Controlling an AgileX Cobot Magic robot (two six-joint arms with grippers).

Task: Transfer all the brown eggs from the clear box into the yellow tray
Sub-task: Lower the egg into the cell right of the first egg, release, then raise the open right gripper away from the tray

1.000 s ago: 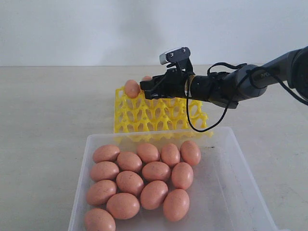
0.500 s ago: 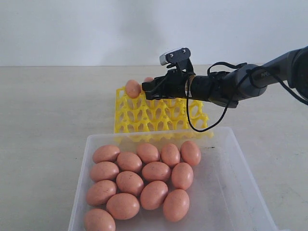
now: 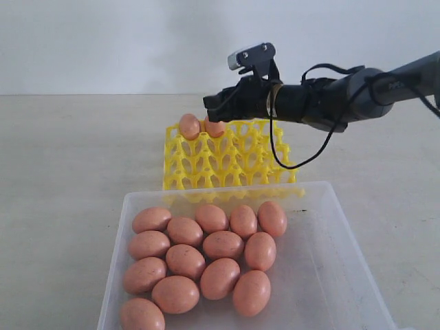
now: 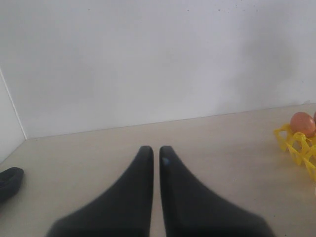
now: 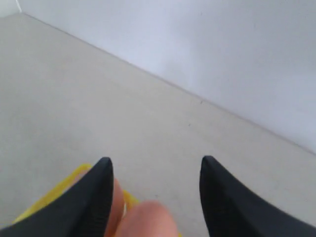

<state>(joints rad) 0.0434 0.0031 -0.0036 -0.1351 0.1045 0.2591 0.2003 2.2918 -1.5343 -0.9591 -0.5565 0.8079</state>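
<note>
Jaws spread and empty, the right gripper (image 3: 212, 104) hangs above the tray (image 3: 227, 165). Two eggs (image 3: 189, 126) sit in its back row; the left gripper (image 4: 152, 148) is pinched together.

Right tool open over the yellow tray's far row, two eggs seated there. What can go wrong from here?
1. The open right tool hangs just above the two pinkish-brown eggs in the yellow plastic lattice tray; a low retreat may clip them.
2. The other brown eggs in the translucent plastic box lie touching; a grasp may squeeze neighbours.
</note>
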